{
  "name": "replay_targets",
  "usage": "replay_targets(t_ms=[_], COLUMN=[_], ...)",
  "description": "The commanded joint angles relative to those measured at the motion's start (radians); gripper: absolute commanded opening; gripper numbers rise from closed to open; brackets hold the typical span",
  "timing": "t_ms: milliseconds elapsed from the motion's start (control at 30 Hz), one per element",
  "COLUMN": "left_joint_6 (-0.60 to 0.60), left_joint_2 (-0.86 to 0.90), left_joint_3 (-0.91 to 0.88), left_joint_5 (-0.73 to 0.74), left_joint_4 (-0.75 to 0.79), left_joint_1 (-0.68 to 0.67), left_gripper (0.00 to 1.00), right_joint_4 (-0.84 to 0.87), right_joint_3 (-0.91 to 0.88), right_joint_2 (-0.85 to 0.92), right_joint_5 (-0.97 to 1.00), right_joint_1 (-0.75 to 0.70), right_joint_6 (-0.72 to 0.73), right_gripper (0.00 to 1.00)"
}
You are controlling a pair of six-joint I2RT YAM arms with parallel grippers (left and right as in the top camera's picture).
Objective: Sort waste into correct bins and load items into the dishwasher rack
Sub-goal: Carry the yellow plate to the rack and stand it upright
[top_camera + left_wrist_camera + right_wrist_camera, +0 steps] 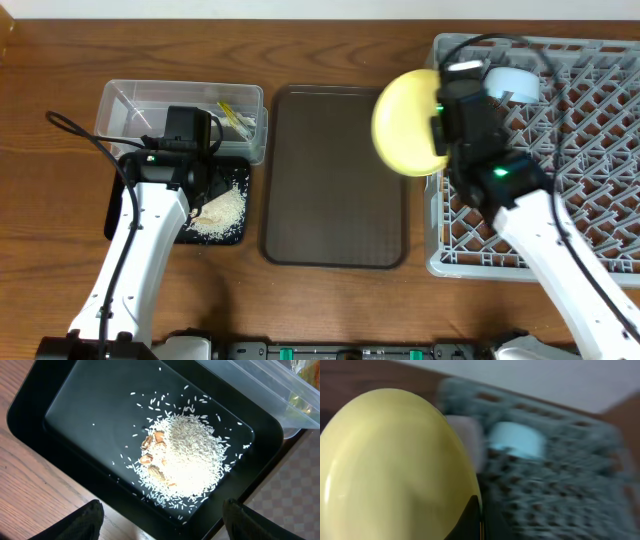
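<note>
My right gripper (442, 128) is shut on the rim of the round yellow plate (406, 122), holding it tilted on edge above the left edge of the grey dishwasher rack (590, 150). In the right wrist view the plate (395, 465) fills the left side, with the light blue bowl (516, 440) and a pinkish-white bowl (467, 435) in the blurred rack behind. My left gripper (162, 520) is open and empty above the black tray (75, 405), which holds the heap of white rice scraps (187, 457). The clear tub (130, 110) holds the yellow-green wrapper (238, 118).
The brown serving tray (335, 180) lies between the bins and the rack. The black tray (118, 205) sits in front of the clear tub at the left. Chopsticks and the small cup are not visible.
</note>
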Motion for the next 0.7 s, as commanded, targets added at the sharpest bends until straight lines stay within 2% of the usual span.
replay_targets(t_ms=[0, 133, 333, 467, 667], left_joint_6=[0.009, 0.009, 0.009, 0.009, 0.009], left_joint_2=[-0.006, -0.006, -0.006, -0.006, -0.006], left_joint_3=[-0.003, -0.003, -0.003, -0.003, -0.003], left_joint_5=[-0.005, -0.005, -0.005, -0.005, -0.005], left_joint_4=[-0.002, -0.002, -0.002, -0.002, -0.002], left_joint_1=[0.003, 0.003, 0.003, 0.003, 0.003], left_gripper=[0.79, 0.79, 0.79, 0.79, 0.79], right_joint_4=[-0.002, -0.014, -0.106, -0.172, -0.18], right_joint_3=[-0.001, -0.001, -0.001, -0.001, -0.001], right_joint_2=[-0.05, -0.064, -0.059, -0.046, -0.012], right_joint_5=[0.119, 0.133, 0.187, 0.187, 0.131], right_joint_1=[-0.05, -0.095, -0.124, -0.125, -0.123], right_joint_6=[-0.112, -0.199, -0.255, -0.256, -0.188], right_gripper=[0.01, 0.01, 0.01, 0.01, 0.01])
